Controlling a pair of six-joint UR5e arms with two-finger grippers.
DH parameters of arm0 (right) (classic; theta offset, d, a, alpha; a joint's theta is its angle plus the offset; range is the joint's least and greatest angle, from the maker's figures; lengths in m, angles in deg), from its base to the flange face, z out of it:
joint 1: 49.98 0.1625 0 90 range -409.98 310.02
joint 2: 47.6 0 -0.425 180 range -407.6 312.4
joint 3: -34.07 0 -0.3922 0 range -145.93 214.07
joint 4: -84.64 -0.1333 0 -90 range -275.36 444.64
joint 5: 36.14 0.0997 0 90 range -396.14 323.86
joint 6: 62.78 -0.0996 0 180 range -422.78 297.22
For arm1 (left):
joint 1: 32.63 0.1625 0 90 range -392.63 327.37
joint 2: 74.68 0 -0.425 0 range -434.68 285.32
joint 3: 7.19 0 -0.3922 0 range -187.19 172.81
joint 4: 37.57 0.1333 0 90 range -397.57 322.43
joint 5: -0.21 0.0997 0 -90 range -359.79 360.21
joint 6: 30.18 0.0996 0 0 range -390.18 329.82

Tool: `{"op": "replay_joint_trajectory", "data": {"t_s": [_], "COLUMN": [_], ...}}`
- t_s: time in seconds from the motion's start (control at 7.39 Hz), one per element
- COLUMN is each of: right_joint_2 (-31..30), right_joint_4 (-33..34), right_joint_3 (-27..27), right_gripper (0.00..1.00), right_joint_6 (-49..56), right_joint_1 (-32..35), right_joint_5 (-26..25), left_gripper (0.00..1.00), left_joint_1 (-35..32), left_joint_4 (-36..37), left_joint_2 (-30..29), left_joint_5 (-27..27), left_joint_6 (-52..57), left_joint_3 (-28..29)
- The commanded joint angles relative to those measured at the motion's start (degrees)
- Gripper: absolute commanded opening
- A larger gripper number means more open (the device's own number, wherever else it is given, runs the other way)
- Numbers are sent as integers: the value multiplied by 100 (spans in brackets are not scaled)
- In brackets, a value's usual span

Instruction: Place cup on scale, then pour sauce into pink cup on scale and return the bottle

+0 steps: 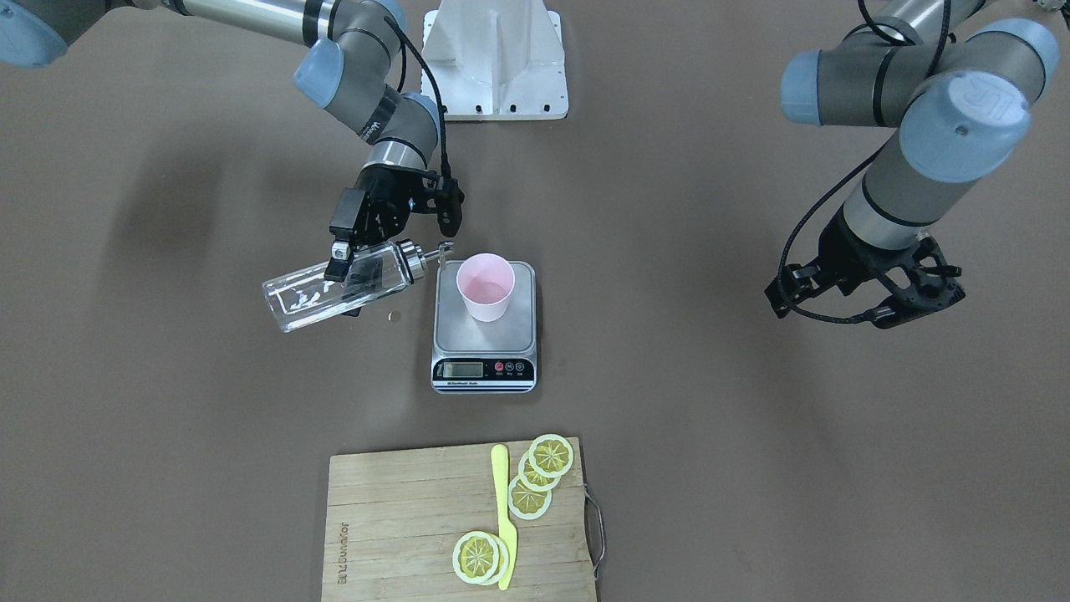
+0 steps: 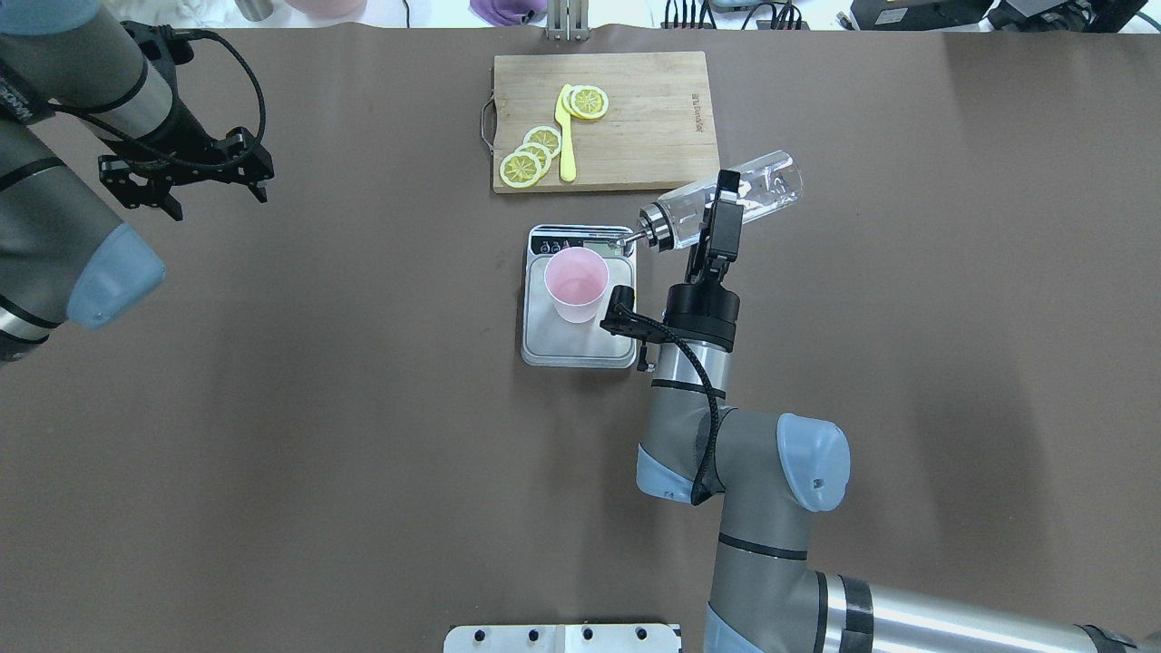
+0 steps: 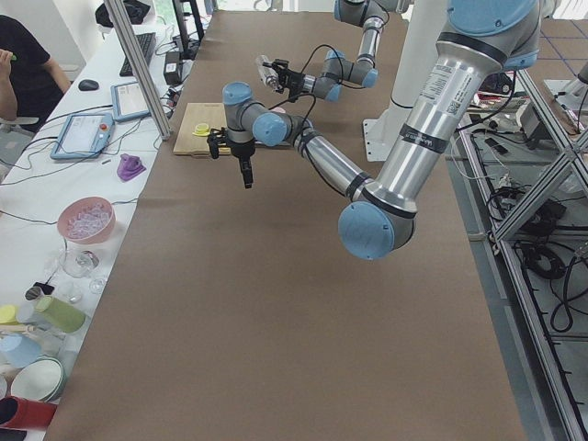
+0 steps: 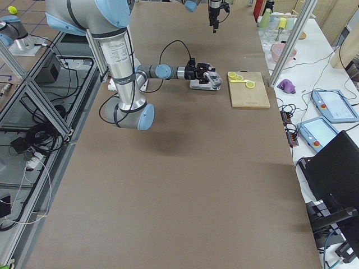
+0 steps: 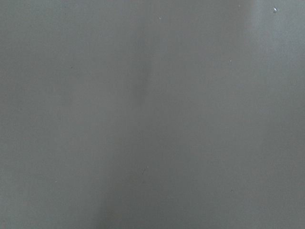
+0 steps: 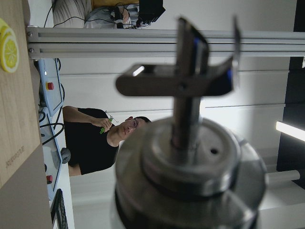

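Note:
The pink cup (image 1: 485, 287) stands upright on the steel platform of the scale (image 1: 468, 336), toward its back half. My right gripper (image 1: 349, 269) is shut on the clear glass bottle (image 1: 322, 293), which hangs nearly level beside the scale. Its metal spout (image 1: 443, 248) points at the cup's rim, just short of it. The clear sauce (image 1: 305, 299) glints inside the glass; I see no stream. From overhead, the bottle (image 2: 757, 190) lies right of the cup (image 2: 576, 283). My left gripper (image 2: 186, 181) hovers open and empty far to the left.
A wooden cutting board (image 1: 401, 518) with lemon slices (image 1: 539, 477) and a yellow knife (image 1: 504, 518) lies in front of the scale. The white mount base (image 1: 495, 58) stands behind it. A person (image 6: 102, 143) sits beyond the table's end.

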State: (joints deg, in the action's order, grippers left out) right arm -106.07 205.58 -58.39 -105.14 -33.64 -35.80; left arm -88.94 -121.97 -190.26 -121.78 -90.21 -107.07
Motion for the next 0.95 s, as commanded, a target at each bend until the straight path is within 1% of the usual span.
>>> {"op": "replay_joint_trajectory", "data": {"t_s": [0.0, 0.27, 0.54, 0.68, 0.81], "right_joint_2": [-6, -6, 20, -6, -32], "right_joint_4": [0, -18, -122, -567, -1163], "right_joint_3": [9, 9, 18, 87, 367], "right_gripper": [0, 0, 0, 0, 0], "right_joint_6": [0, 0, -9, -35, -53], "right_joint_1": [18, 36, 45, 45, 45], "right_joint_5": [-182, -271, -271, -236, -192], "left_gripper": [99, 99, 99, 99, 99], "left_joint_1": [-20, -29, -90, -117, -117], "left_joint_4": [-7, -16, -103, -182, -183], "left_joint_2": [0, 0, 0, 0, 0], "left_joint_5": [-1, -1, -193, -203, -203], "left_joint_6": [0, 0, 9, 9, 79], "left_joint_3": [21, 39, 117, 162, 171]}}
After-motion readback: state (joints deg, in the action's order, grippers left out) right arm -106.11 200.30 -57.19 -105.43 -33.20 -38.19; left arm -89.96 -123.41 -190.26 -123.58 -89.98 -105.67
